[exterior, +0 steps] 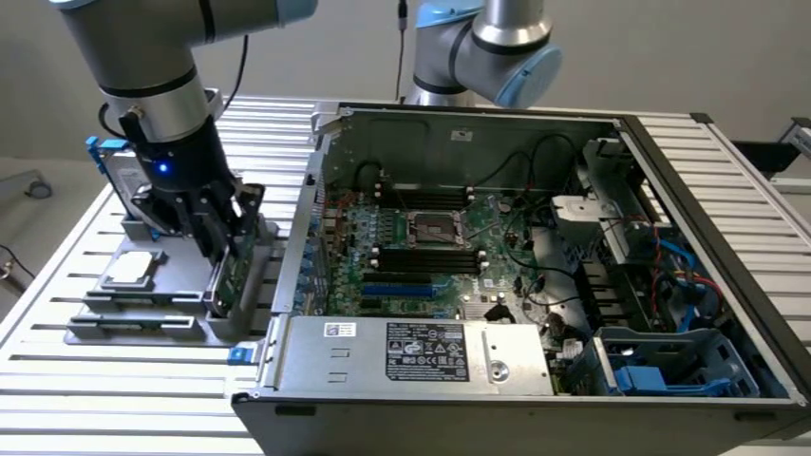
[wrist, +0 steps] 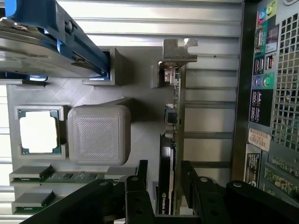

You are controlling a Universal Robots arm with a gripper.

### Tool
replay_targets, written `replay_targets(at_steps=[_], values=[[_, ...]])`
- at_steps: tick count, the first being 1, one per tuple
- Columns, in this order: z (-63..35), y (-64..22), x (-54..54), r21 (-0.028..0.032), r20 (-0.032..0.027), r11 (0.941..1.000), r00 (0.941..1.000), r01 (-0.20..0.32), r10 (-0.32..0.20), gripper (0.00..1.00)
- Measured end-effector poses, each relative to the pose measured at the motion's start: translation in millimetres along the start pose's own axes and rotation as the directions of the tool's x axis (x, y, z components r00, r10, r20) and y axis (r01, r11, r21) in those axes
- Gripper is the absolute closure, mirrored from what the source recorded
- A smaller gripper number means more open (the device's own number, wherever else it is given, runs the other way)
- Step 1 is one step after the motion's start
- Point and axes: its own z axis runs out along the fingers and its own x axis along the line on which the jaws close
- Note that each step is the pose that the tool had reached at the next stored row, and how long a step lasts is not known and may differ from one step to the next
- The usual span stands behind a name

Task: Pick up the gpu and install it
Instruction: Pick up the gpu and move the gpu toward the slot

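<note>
Watch for skewed pinch w/ jaws spread astride gpu [wrist: 166,182], stood on edge in slot along edge of holder [wrist: 98,135]: off-centre closing, then card cocked & jammed in slot, or slipping free on lift.

Arm [exterior: 152,85] upright, gripper [wrist: 163,170] pointing down — jaws part open.

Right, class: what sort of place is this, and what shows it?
Likely a robotics lab bench: a grey robot arm with blue joints, an open black desktop computer case, and a grey plastic parts tray.
</note>
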Motion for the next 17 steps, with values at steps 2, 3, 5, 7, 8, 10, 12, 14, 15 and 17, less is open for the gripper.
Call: replay_targets(at_steps=[2,3,5,7,8,10,12,14,15,17], values=[[2.0,0.1,0.3,0.0003,0.0068,1.0000,1.0000,0.000,0.000,0.58],[2.8,0.1,0.2,0.0002,0.0088,1.0000,1.0000,0.000,0.000,0.58],[3.7,0.1,0.3,-0.0003,0.0130,1.0000,0.9999,0.000,0.000,0.58],[4.0,0.2,0.6,-0.0032,0.0139,1.0000,0.9999,0.000,0.000,0.58],[4.1,0.2,0.7,-0.0043,0.0140,1.0000,0.9999,0.000,0.001,0.58],[4.4,0.2,1.0,-0.0068,0.0141,1.0000,0.9999,0.000,0.001,0.58],[4.8,0.2,1.1,-0.0110,0.0148,0.9999,0.9999,-0.001,0.001,0.58],[5.2,0.2,1.0,-0.0156,0.0153,0.9999,0.9999,-0.001,0.001,0.58],[5.5,0.2,1.1,-0.0177,0.0158,0.9998,0.9999,-0.001,0.001,0.58],[5.8,0.2,1.2,-0.0216,0.0162,0.9998,0.9999,-0.001,0.001,0.58]])
